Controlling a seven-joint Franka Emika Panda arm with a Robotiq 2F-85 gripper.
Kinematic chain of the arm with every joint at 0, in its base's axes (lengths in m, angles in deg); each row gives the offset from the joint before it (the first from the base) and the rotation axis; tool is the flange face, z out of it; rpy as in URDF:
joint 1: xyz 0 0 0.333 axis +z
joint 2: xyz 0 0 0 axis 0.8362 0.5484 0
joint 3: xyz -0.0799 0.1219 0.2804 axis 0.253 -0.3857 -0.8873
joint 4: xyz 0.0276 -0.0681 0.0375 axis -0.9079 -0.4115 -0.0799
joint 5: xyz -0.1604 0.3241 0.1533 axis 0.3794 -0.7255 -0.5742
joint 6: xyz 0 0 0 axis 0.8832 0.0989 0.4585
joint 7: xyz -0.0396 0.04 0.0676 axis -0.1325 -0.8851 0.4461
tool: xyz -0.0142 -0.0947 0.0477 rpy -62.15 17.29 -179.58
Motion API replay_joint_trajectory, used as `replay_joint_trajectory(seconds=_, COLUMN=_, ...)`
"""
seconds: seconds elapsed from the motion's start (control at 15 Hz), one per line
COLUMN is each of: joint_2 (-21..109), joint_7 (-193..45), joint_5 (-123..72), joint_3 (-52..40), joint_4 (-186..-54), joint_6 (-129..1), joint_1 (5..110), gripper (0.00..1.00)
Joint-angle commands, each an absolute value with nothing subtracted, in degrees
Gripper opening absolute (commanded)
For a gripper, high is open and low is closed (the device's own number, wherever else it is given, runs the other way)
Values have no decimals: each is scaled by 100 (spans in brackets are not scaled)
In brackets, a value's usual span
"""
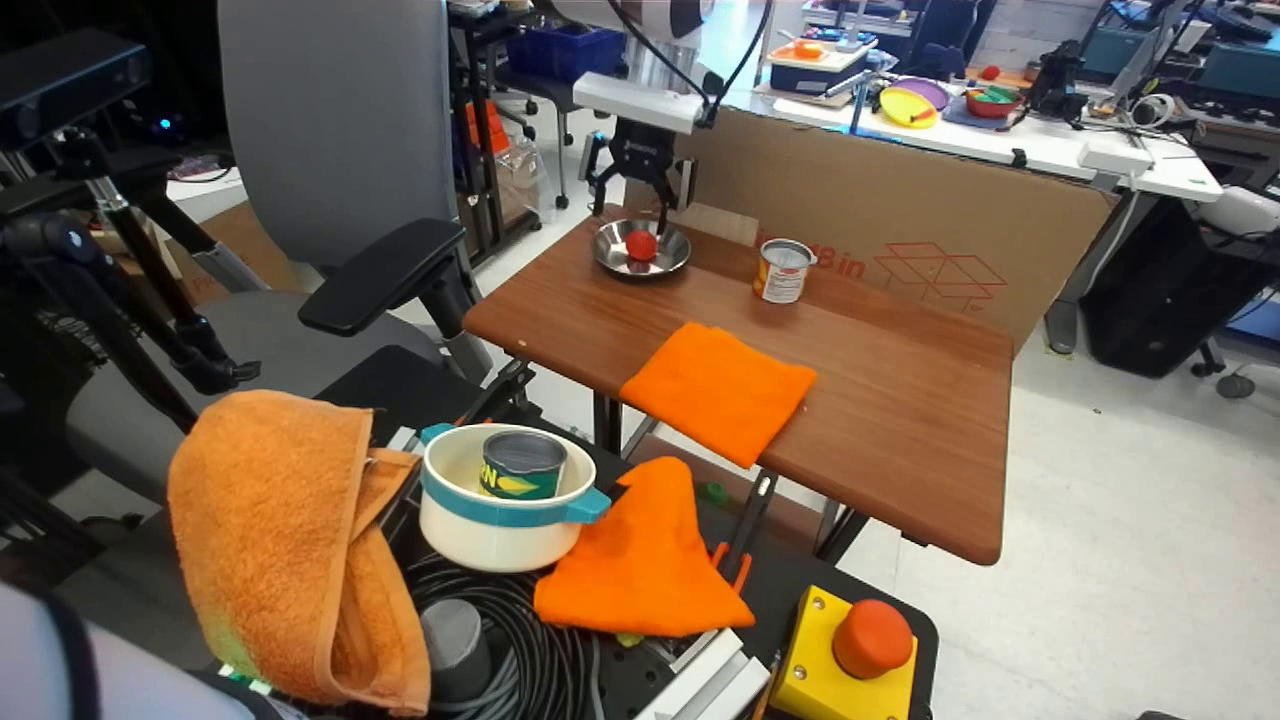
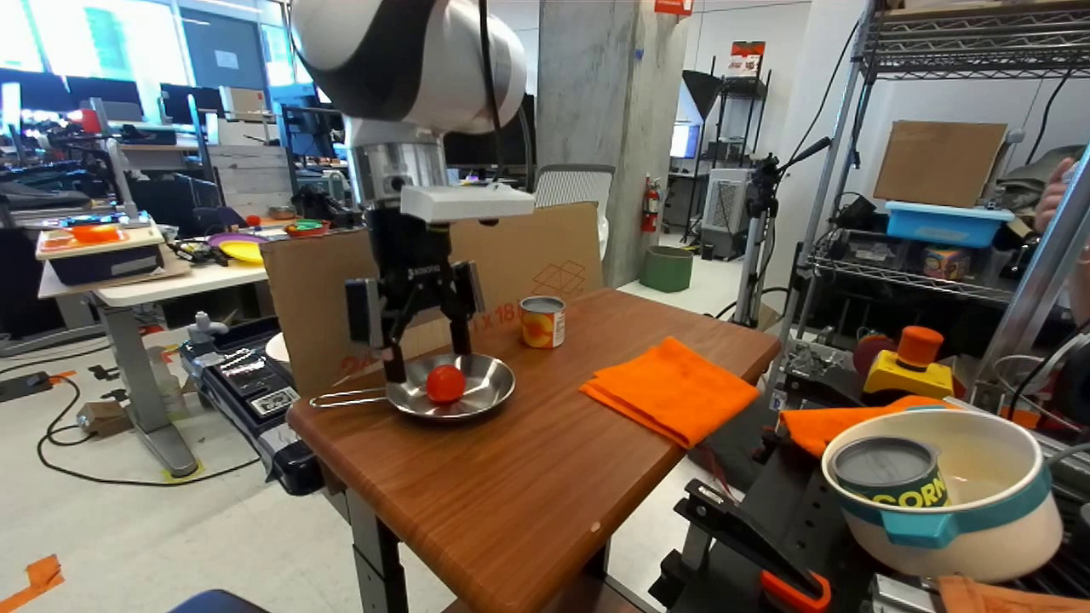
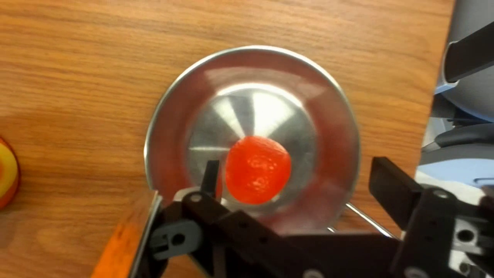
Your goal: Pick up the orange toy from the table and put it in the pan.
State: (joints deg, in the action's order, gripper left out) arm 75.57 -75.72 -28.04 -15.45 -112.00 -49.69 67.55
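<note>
Robotiq gripper [image 3: 296, 165] sat nearest in the wrist view, jaws well apart, released; it hid the lower rim of the pan [image 3: 335, 139] and part of its wire handle [image 3: 368, 219]. Yellow-and-red item [image 3: 7, 173] was cut off at the left edge, hard to make out. Toy ball [image 3: 257, 170] was red-orange, glossy, roughly round, lying in the pan on the wooden table [image 2: 545, 460]; whether it touched the gripper, couldn't tell.

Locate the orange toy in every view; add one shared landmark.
In an exterior view: orange toy, above centre.
In an exterior view: orange toy, left of and below centre.
In the wrist view: orange toy, just below centre.
Shared landmark: the silver pan holding it.
</note>
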Motion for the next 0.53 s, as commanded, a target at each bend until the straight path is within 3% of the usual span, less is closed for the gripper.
replay_joint_trajectory(seconds=0.0, joint_2=6341, joint_7=-7778, joint_5=-3269, joint_3=-1831, joint_4=-12152, joint_6=-4730, joint_1=6462, gripper=100)
replay_joint_trajectory(seconds=0.13, joint_2=5714, joint_7=-7525, joint_5=-3540, joint_3=-1743, joint_4=-12665, joint_6=-4856, joint_1=6381, gripper=100)
replay_joint_trajectory(seconds=0.2, joint_2=6459, joint_7=-7597, joint_5=-3308, joint_3=-1685, joint_4=-11869, joint_6=-4738, joint_1=6594, gripper=100)
replay_joint_trajectory(seconds=0.47, joint_2=5770, joint_7=-7581, joint_5=-3458, joint_3=-1670, joint_4=-12488, joint_6=-4745, joint_1=6426, gripper=100)
